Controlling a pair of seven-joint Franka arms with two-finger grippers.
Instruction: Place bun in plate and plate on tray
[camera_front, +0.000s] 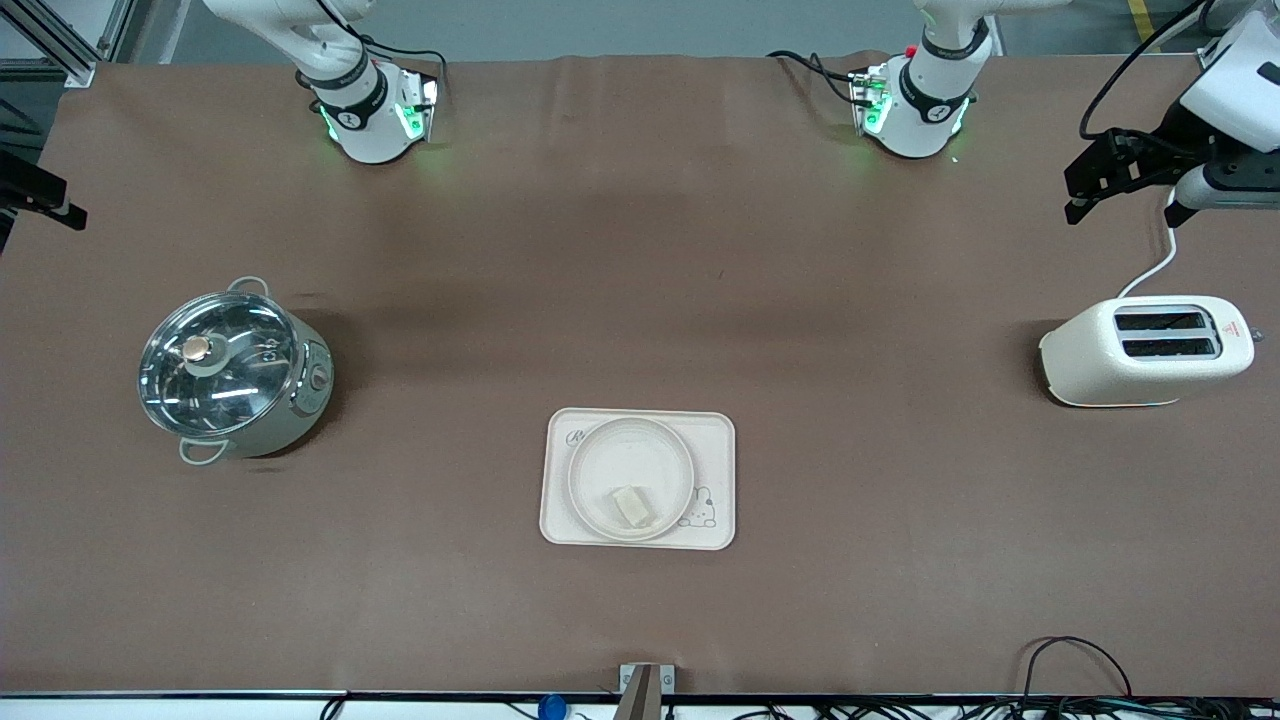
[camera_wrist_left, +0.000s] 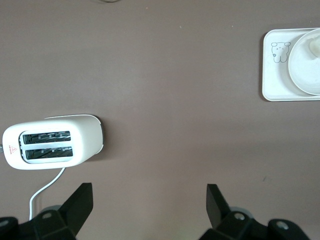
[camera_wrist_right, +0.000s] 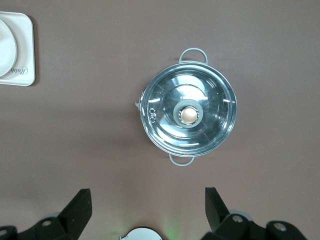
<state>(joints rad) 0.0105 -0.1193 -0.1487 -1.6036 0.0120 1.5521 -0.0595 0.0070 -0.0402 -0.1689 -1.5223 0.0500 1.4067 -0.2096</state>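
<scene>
I see the tray (camera_front: 640, 480) on the brown table (camera_front: 640, 250), about midway between the two arms' ends and toward the front camera's edge. The plate (camera_front: 631, 478) rests on the tray, and the bun (camera_front: 633, 505) lies in the plate at about six o'clock from its middle in the front view, on the part of the dish nearer the camera. The rabbit drawing (camera_front: 704, 508) shows on the tray just beside the plate's rim, toward the left arm's end.

My left pincer (camera_wrist_left: 150, 200) hangs in the air over the table at the left arm's end, above the bare cloth beside the toaster (camera_front: 1148, 350); its fingers (camera_wrist_left: 80, 202) are spread wide and hold nothing. In the left wrist view the toaster's two slots face up and its white cord (camera_wrist_left: 45, 192) trails off from it, with the tray and plate well apart from it.

My right pincer (camera_wrist_right: 147, 200) shows in the right wrist view and partly at the front view's left edge, released as well, fingers (camera_wrist_right: 77, 207) wide apart and empty, up over the table near the pot (camera_front: 232, 368). The pot has a glass lid (camera_wrist_right: 189, 115) on it with a round knob (camera_wrist_right: 189, 115) at its middle, and stands toward the right arm's end, well apart from the tray.
</scene>
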